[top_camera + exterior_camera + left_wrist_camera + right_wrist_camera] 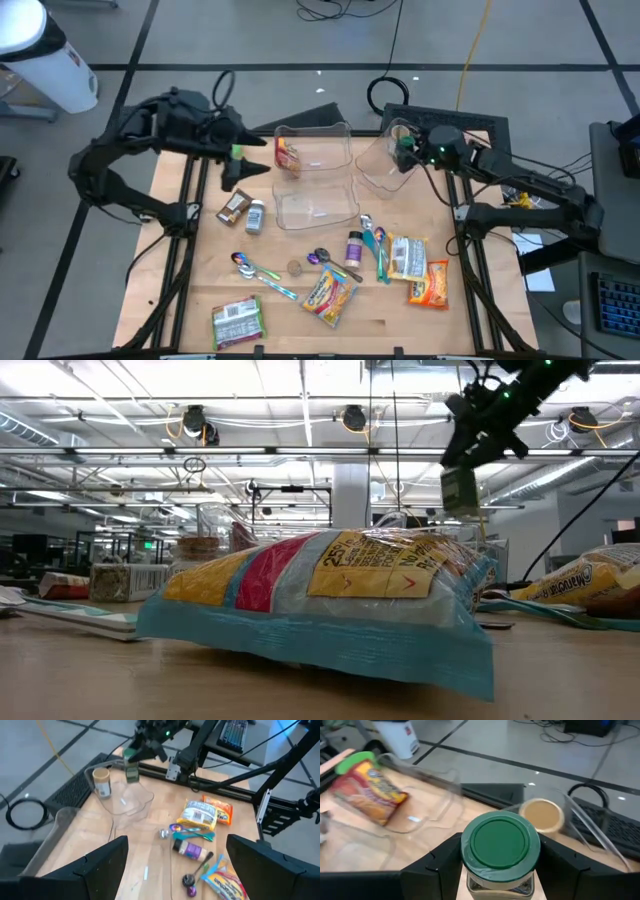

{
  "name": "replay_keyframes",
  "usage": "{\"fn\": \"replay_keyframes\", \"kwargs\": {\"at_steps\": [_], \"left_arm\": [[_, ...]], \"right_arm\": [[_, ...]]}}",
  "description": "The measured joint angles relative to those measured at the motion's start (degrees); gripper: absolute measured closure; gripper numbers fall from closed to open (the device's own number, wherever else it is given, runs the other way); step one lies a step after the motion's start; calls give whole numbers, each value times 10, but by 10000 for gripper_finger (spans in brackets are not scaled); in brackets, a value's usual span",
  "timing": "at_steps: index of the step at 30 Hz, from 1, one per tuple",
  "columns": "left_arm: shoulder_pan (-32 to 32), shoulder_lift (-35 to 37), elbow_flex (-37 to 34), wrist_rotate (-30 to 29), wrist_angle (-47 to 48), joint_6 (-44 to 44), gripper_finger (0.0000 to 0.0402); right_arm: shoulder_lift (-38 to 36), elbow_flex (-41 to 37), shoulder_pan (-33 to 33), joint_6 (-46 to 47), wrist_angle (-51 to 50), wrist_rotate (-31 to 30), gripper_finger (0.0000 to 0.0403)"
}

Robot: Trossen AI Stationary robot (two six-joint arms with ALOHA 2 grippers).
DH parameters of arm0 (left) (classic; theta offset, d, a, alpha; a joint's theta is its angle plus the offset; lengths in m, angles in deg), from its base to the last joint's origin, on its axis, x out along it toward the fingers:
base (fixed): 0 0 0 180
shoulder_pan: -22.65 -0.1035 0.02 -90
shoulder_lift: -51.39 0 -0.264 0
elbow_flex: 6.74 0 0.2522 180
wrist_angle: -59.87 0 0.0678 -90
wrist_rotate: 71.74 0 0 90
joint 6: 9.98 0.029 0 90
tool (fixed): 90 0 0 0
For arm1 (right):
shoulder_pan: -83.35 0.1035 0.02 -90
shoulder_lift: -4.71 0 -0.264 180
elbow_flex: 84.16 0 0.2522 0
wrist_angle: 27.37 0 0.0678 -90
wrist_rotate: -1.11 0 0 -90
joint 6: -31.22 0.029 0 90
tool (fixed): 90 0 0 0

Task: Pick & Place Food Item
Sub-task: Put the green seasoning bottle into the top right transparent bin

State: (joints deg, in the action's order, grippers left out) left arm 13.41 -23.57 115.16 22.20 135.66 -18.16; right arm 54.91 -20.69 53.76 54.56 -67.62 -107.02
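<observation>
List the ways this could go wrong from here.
The right gripper holds a green-lidded jar in the air above a clear bin; a weak grip could drop it. A tan-lidded jar already lies in that bin, so the two may knock together. The left gripper hangs open nearby.

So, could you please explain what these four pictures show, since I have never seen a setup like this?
It is a robot with two dark arms at a wooden table. One picture looks straight down, one looks level across the tabletop, and two come from cameras on the arms' wrists. The right pincer is shut on a small jar with a green lid, held up over a clear container that already holds a jar with a tan lid. The left pincer is open and holds nothing. Another clear container holds a snack bag. On the table lie more snack bags, spoons and a purple bottle.
</observation>
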Motion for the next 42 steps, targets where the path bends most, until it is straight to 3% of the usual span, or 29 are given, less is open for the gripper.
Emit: {"fn": "replay_keyframes", "kwargs": {"at_steps": [9, 23, 42], "left_arm": [[0, -62, 0, 5, -102, 21, 57], [-4, -101, 0, 6, -125, 14, 57], [-17, -101, 0, 6, -131, -1, 57]], "right_arm": [[-36, -102, -82, -36, 71, 1, 206], [-14, -201, -181, -79, 216, 46, 206], [109, -221, -215, -107, 357, 79, 206]]}}
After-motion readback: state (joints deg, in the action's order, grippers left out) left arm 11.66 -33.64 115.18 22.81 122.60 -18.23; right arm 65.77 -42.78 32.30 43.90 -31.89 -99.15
